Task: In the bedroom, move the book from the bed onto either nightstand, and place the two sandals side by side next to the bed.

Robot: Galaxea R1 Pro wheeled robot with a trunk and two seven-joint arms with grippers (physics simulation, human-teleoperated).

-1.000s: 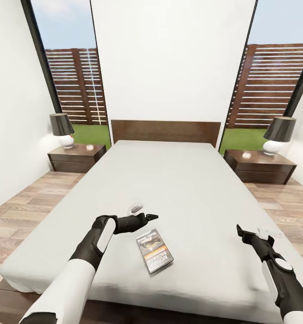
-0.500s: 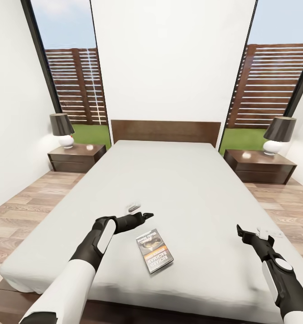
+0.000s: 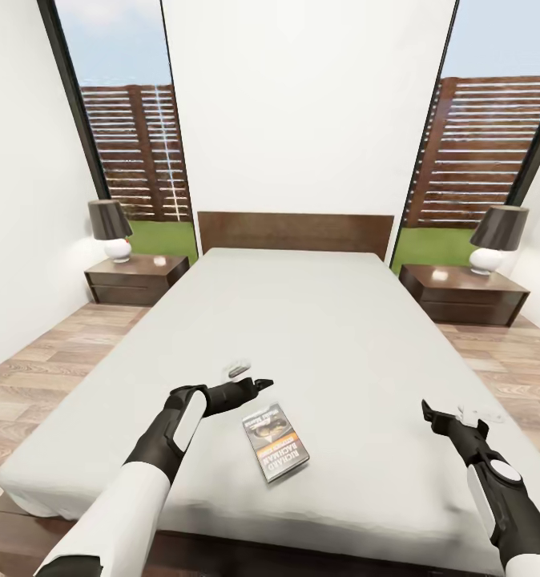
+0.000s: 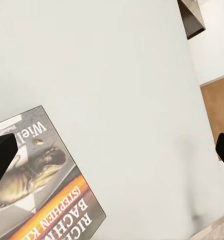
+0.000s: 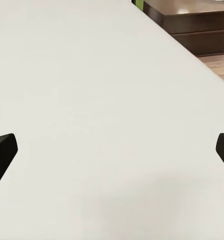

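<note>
Lying flat on the bed, 1 book is seen near the foot end, cover up w/ orange band and white lettering, at a slant. 2 pincers are counted. Left pincer is held just above the mattress, beside the book's far corner, not touching; in the left wrist view mostly bare mattress shows between its spread fingertips, so it is released. Right pincer is held over the mattress nr the bed's right edge, well apart from the book, fingers wide, released too. 2 nightstands are seen: 1 left, 1 right, each w/ 1 lamp. 2 windows flank the headboard.
</note>
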